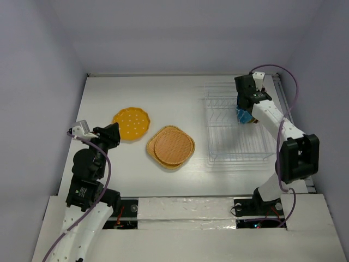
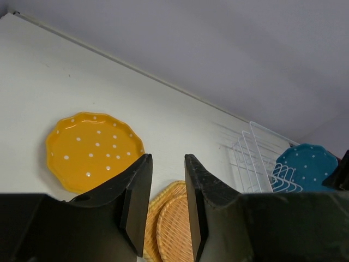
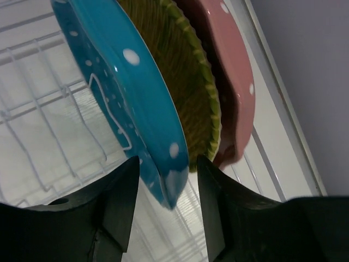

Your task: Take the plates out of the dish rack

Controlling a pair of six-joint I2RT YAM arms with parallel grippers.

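The pale wire dish rack (image 1: 234, 148) stands at the right. In it stand a blue dotted plate (image 3: 131, 93), a woven yellow-green plate (image 3: 182, 71) and a dusty pink dotted plate (image 3: 232, 65), all on edge. My right gripper (image 3: 168, 169) is open, its jaws astride the blue plate's rim with a gap on each side; from above it (image 1: 244, 112) hangs over the rack's far part. A yellow dotted plate (image 1: 131, 123) and two stacked woven plates (image 1: 170, 146) lie flat on the table. My left gripper (image 2: 168, 164) is open and empty, near the yellow plate (image 2: 92, 150).
The rack's near half (image 1: 240, 158) holds only bare tines. The white table (image 1: 163, 98) is walled at the back and sides. The rack (image 2: 253, 158) and blue plate (image 2: 305, 166) show far right in the left wrist view, beyond the woven plates (image 2: 172, 224).
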